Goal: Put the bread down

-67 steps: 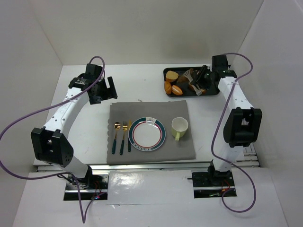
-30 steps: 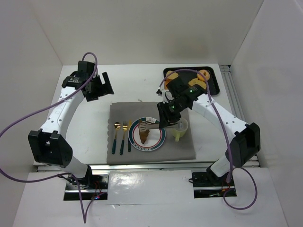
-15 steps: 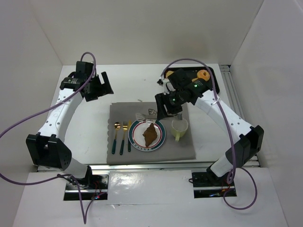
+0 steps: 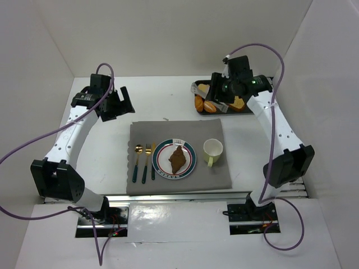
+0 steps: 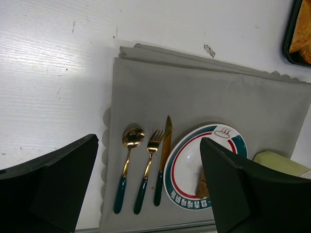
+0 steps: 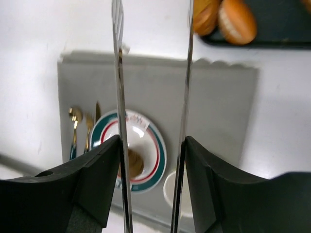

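You are looking at a white table (image 4: 157, 95) with a gray placemat (image 4: 145, 134) lying in the middle. A black tray (image 6: 277, 22) is sitting at the far right, and round buns (image 6: 236, 19) are resting in it.

Your right gripper (image 6: 151, 141) is hanging over the tray's near edge. It is pinching a pair of metal tongs (image 6: 119, 97). The tong blades are standing apart with nothing between them.

Your left gripper (image 5: 148, 141) is hanging over the far left of the table, spread wide around nothing.

A plate (image 4: 193, 162) is sitting on the placemat, with a cup (image 4: 212, 148) just to its right.

The brown bread (image 4: 177, 159) is lying flat in the middle of the plate. Its long side is running from near to far. Its pointy end is aiming at the far wall, leaning a little right.

A knife (image 5: 164, 155), fork (image 5: 148, 165) and spoon (image 5: 127, 165) are lying side by side left of the plate.
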Controlling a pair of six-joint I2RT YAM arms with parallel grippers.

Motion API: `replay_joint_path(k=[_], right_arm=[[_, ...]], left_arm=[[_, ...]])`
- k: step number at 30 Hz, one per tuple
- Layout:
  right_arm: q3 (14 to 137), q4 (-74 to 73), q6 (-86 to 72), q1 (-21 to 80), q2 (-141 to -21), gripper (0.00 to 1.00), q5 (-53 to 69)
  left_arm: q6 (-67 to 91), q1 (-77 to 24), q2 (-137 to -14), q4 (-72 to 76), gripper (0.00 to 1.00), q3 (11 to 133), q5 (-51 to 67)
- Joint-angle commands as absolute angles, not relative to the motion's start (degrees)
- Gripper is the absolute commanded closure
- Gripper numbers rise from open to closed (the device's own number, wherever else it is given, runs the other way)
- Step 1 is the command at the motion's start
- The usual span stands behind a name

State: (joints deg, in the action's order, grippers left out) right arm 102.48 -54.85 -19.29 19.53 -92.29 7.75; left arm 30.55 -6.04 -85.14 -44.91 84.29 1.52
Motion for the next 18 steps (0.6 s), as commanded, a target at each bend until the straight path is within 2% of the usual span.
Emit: replay_joint_path(k=[1, 6, 9, 14, 18], right_arm=[[105.3, -47.4, -22.5, 16.1, -95.4, 0.40, 6.2], [105.3, -43.9, -24.3, 11.3, -99.9, 0.40, 6.7], [107.7, -42.1, -25.5, 7.2, -103.8, 0.40, 11.9], [111.1, -41.6, -26.7, 5.6, -109.7, 0.39, 12.6], [108.8, -37.6, -29.1, 4.6, -111.0, 0.37, 14.3]], left_arm=[[30.5, -5.7, -82.9, -44.4, 0.01, 83.4, 1.7], [30.0, -5.7, -84.4, -44.4, 0.01, 83.4, 1.1], [29.4, -5.7, -84.9, -44.4, 0.01, 83.4, 1.1], [29.4, -5.7, -88.0, -44.4, 0.01, 85.8, 1.7], [28.9, -5.7, -89.2, -44.4, 0.01, 86.4, 1.7]])
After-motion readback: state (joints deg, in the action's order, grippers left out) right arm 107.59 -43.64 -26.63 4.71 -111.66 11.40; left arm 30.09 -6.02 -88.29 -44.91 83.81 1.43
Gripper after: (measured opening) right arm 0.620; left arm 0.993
